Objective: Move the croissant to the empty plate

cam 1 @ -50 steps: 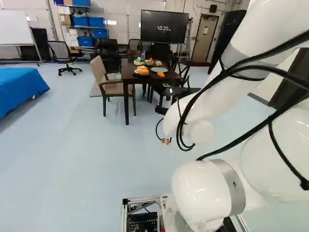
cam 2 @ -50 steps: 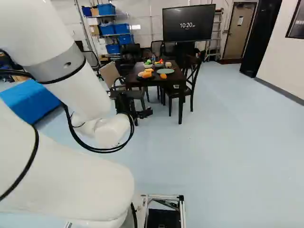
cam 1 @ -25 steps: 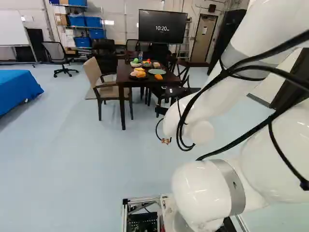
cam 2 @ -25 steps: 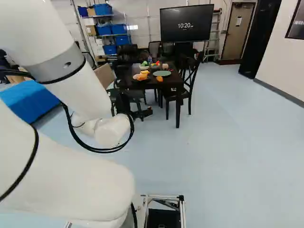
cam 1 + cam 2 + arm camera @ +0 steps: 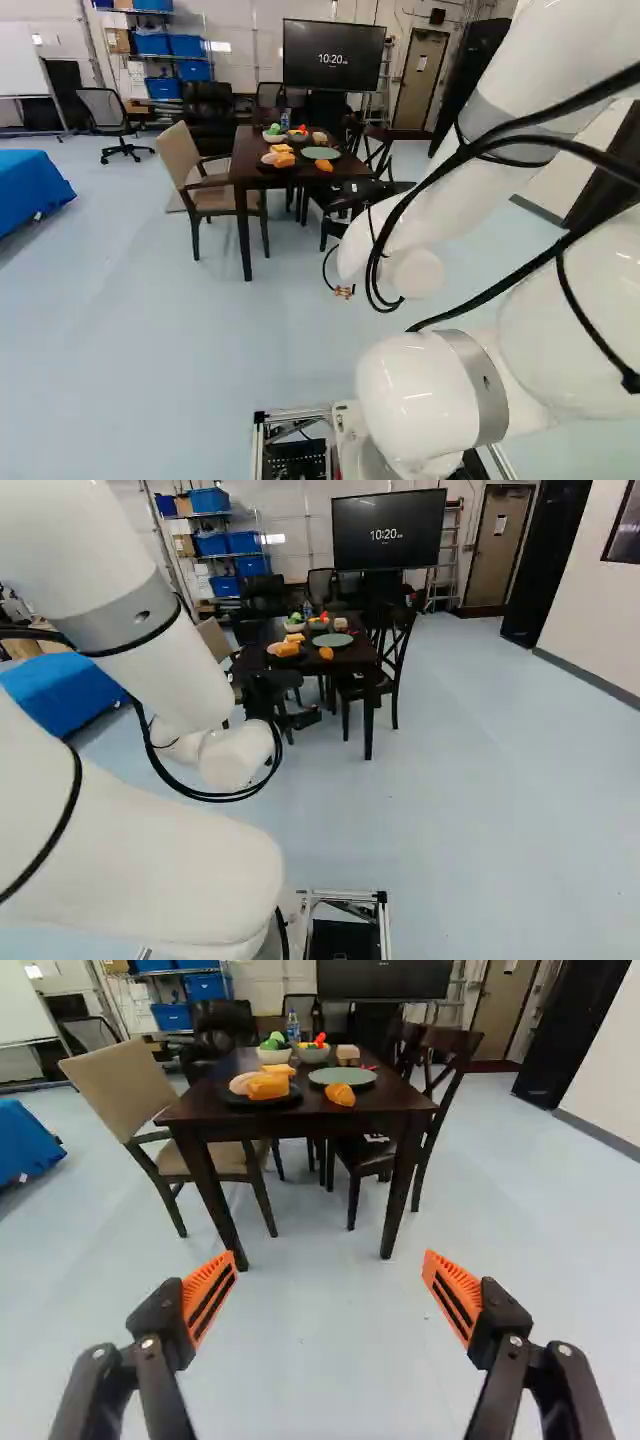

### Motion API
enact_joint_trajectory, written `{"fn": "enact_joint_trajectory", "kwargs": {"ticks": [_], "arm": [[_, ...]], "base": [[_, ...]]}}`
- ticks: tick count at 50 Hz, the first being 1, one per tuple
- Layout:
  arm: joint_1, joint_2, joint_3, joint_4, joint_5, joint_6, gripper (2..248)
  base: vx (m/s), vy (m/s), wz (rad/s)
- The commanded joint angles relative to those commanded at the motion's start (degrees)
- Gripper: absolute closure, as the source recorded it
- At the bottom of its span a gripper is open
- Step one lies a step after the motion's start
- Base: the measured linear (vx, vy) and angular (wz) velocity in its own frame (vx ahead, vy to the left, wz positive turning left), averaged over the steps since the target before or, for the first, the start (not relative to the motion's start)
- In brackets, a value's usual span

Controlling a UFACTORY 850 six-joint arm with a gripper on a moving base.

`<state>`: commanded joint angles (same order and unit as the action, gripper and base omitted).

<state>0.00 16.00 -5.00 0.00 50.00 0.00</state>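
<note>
My gripper (image 5: pixel 303 718) hangs low before the table in the right base view, partly hidden by the arm. In the wrist view the gripper (image 5: pixel 330 1265) is open, its orange pads wide apart with only floor between them. Ahead of it stands the dark table (image 5: pixel 370 1115). What looks like the croissant (image 5: pixel 341 1094), small and orange, lies on the tabletop by the near edge, just in front of the green plate (image 5: pixel 343 1076). The green plate is bare. The same croissant (image 5: pixel 325 165) and green plate (image 5: pixel 321 153) show in the left base view.
A dark plate (image 5: pixel 262 1098) with orange and pale food is beside the green plate; bowls (image 5: pixel 313 1054) and a bottle (image 5: pixel 293 1026) stand farther back. A beige chair (image 5: pixel 125 1090) and a dark wooden chair (image 5: pixel 440 1085) flank the table. A blue-covered object (image 5: pixel 30 188) stands off to one side.
The base has moved toward the table, which looks nearer and has shifted toward the left of both base views. The arm holds its pose against its lowest joint.
</note>
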Motion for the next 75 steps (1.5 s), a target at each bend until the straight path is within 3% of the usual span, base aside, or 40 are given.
{"fn": "enact_joint_trajectory", "kwargs": {"ticks": [52, 75], "arm": [[0.0, 0.0, 0.0, 0.0, 0.0, 0.0, 3], [0.0, 0.0, 0.0, 0.0, 0.0, 0.0, 3]], "base": [[0.267, -0.076, -0.009], [0.217, -0.036, 0.173]]}}
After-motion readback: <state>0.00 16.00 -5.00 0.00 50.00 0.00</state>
